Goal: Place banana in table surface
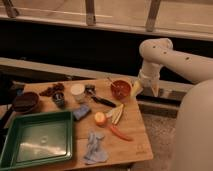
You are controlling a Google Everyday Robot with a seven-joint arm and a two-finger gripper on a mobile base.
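The banana (116, 113), a pale yellow-cream bunch of slim pieces, lies flat on the light-brown wooden table surface (137, 140), right of centre. It sits between a round yellow-orange fruit (100, 118) on its left and the table's right edge. My gripper (144, 87) hangs at the end of the white arm over the table's back right corner, beside a red bowl (120, 89). It is up and to the right of the banana and apart from it.
A green tray (37, 138) fills the front left. An orange-red carrot-like piece (119, 132) and a blue cloth (95, 147) lie in front of the banana. A white cup (77, 90), a dark bowl (26, 101) and a black utensil (102, 100) stand behind.
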